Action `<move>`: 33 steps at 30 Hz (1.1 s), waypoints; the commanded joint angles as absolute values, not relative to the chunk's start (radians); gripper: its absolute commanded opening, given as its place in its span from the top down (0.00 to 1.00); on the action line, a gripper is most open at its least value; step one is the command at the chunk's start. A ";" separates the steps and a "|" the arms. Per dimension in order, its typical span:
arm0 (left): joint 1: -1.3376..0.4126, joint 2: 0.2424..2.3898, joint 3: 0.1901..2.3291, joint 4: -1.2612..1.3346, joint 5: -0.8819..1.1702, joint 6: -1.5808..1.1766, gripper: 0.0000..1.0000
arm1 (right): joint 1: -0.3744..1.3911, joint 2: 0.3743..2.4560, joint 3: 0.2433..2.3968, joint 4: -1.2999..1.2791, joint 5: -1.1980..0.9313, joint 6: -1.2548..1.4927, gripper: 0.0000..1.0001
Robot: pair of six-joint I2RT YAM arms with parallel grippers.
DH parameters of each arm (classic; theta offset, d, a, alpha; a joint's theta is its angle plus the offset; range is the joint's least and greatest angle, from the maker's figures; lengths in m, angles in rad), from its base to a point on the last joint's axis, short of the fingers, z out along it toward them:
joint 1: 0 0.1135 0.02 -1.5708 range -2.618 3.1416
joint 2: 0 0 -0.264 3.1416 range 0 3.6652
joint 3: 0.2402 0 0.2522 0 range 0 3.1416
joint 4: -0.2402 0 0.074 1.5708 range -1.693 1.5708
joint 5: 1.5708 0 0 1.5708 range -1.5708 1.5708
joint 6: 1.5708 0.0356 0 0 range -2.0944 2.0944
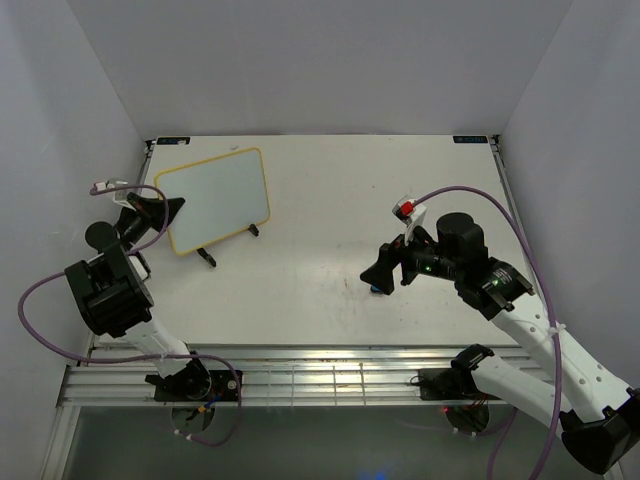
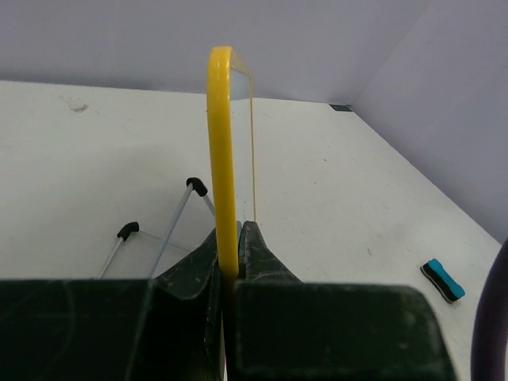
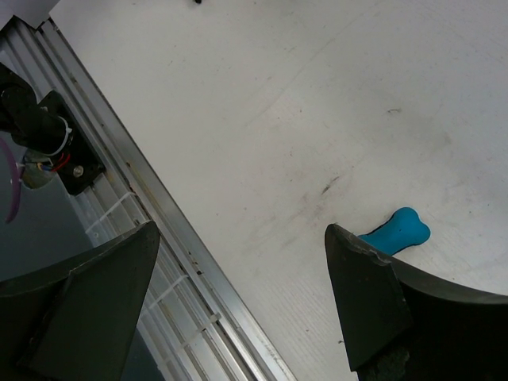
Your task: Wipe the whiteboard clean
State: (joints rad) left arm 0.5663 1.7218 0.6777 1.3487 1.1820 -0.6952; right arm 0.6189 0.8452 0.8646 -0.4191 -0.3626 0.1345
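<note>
The whiteboard (image 1: 215, 195) with its thin yellow rim stands tilted on wire legs at the far left of the table; its face looks blank. My left gripper (image 1: 172, 207) is shut on its left rim; in the left wrist view the yellow rim (image 2: 221, 143) runs up from between the closed fingers (image 2: 230, 238). The blue eraser (image 3: 397, 231) lies on the table, partly hidden by one finger of my right gripper (image 3: 240, 228). That gripper is open and empty well above it. In the top view my right gripper (image 1: 378, 270) covers most of the eraser (image 1: 377, 291). The eraser also shows in the left wrist view (image 2: 442, 279).
The board's black-tipped wire legs (image 1: 208, 260) rest on the table in front of it. An aluminium rail (image 1: 320, 375) runs along the near edge, also in the right wrist view (image 3: 159, 206). Grey walls enclose the table on three sides.
</note>
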 commanded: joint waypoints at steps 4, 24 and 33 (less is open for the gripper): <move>0.610 1.818 0.661 1.534 1.316 -0.617 1.00 | 0.629 0.834 0.847 -0.393 -0.390 0.123 0.10; 0.661 1.928 0.617 1.600 1.322 -0.399 1.00 | 0.630 0.833 0.844 -0.380 -0.431 0.117 0.10; 0.680 1.947 0.663 1.598 1.335 -0.406 1.00 | 0.632 0.834 0.831 -0.365 -0.442 0.117 0.10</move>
State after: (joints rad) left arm 0.6395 1.8839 0.6628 1.3666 1.2522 -0.7231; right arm 0.6243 0.8433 0.8501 -0.4088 -0.4225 0.1238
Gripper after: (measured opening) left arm 0.144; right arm 0.899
